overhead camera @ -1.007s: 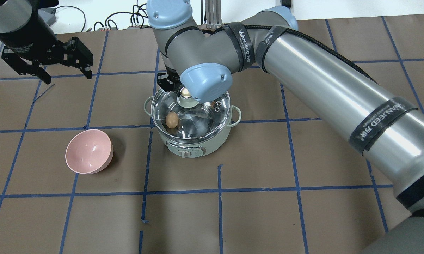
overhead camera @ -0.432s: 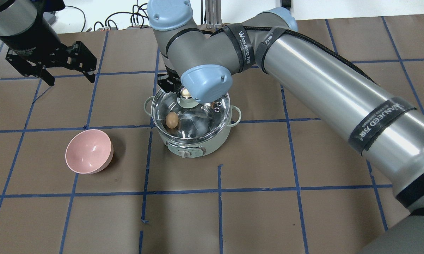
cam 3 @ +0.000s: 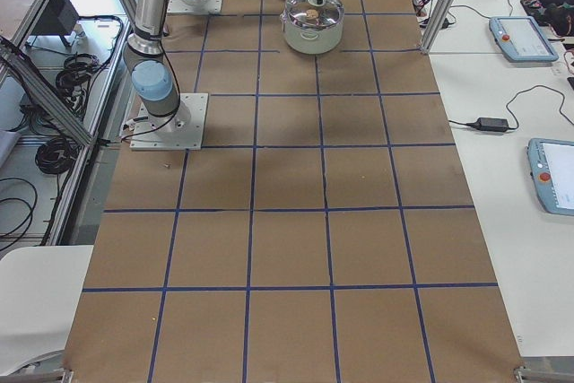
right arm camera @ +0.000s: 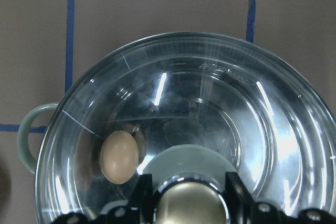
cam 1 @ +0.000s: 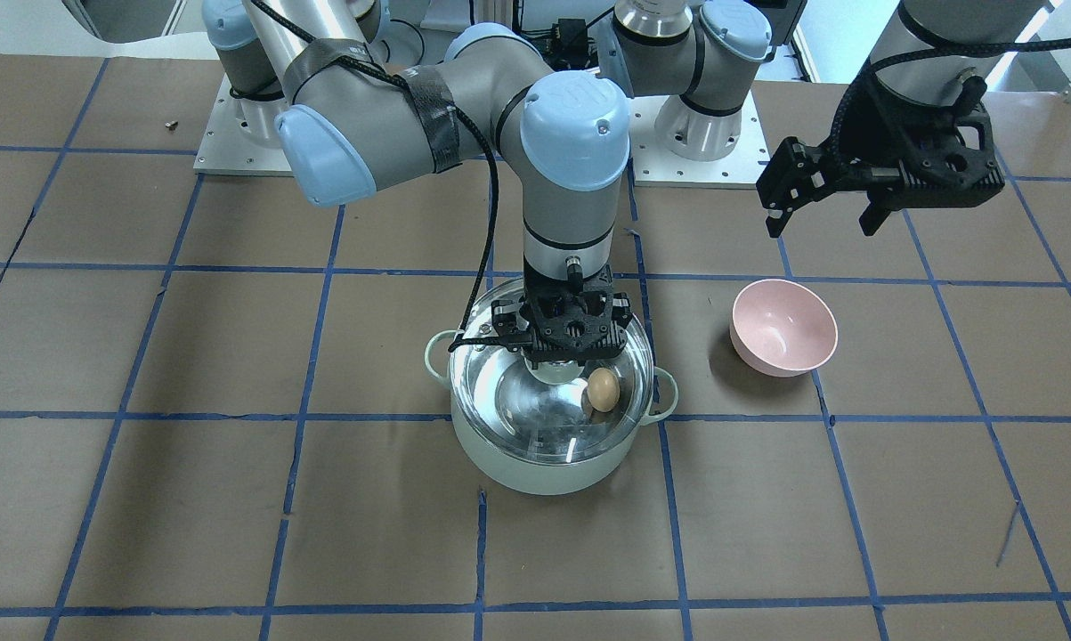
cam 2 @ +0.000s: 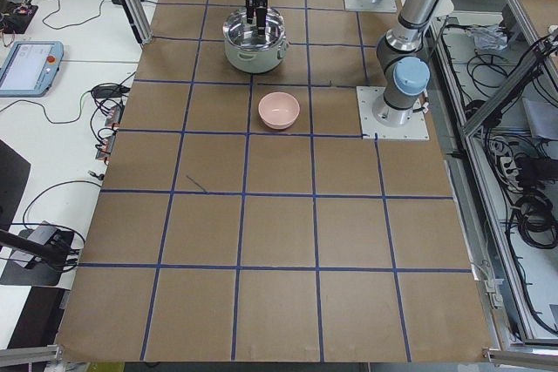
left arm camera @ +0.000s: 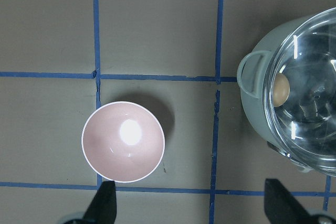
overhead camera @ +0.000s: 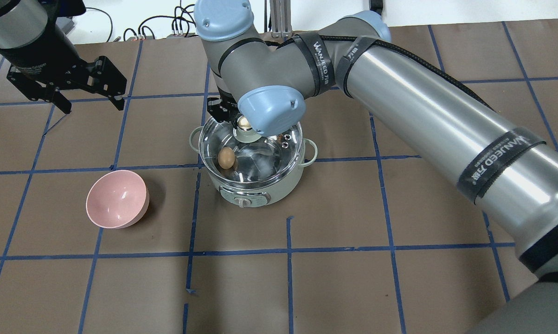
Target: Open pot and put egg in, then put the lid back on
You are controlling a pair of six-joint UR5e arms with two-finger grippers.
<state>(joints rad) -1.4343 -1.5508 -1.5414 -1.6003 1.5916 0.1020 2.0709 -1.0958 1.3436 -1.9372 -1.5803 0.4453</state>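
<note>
1. the egg (overhead camera: 226, 157) lies inside the pot (overhead camera: 255, 192). it rests on the steel floor toward 9 o'clock of the pot's centre in the overhead view and shows through the glass.
2. the lid (overhead camera: 267, 160) covers the pot's mouth and looks level and seated on the rim all round.
3. the right gripper (cam 1: 560, 356) stands upright over the lid's brass knob (overhead camera: 244, 122), its fingers closed on it from both sides, so it grips the lid.
4. the left gripper (overhead camera: 92, 103) hangs above the bench (overhead camera: 353, 278) at 10 o'clock of the pot, well apart from it. its fingers are spread wide with nothing between them.
5. a pink bowl (overhead camera: 116, 198) stands on the bench at 8 o'clock of the pot, near but not touching, with nothing in it.
6. as i judge it, the opening, the egg and the lid's return are done. what seems left is for the right gripper to let go of the knob and lift clear without dragging the lid off its seat.
</note>
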